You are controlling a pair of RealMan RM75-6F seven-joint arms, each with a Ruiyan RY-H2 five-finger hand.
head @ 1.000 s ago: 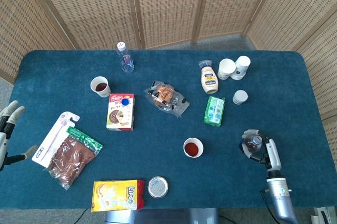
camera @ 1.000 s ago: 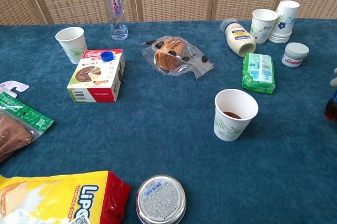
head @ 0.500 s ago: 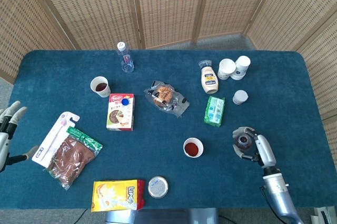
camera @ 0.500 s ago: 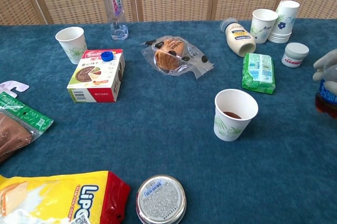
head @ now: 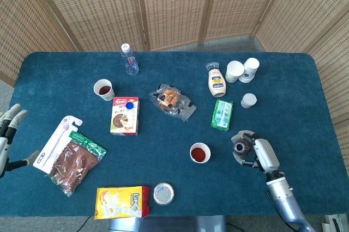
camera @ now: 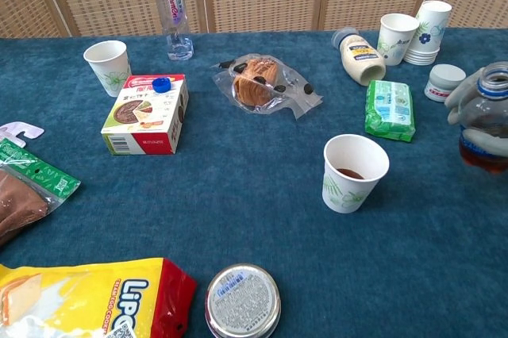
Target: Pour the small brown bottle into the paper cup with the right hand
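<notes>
My right hand (head: 256, 153) grips the small brown bottle (head: 240, 148), uncapped and upright, just right of the paper cup (head: 200, 153). In the chest view the bottle (camera: 486, 128) stands at the right edge with brown liquid low in it, the fingers (camera: 463, 94) of my right hand wrapped around it. The paper cup (camera: 354, 173) there holds dark liquid at its bottom and stands apart from the bottle. My left hand (head: 8, 128) hangs off the table's left edge, fingers spread, holding nothing.
A green packet (head: 222, 115), mayonnaise bottle (head: 216, 83), stacked cups (head: 242, 70) and a small jar (head: 248, 100) lie behind the cup. A second filled cup (head: 103, 89), box (head: 125, 116), water bottle (head: 129, 59), pastry bag (head: 173, 101), tin (head: 163, 193) and snack bags (head: 122, 202) fill the left and front.
My right hand has carried the brown bottle leftward toward the paper cup, coming further into the chest view. The left hand has stayed put.
</notes>
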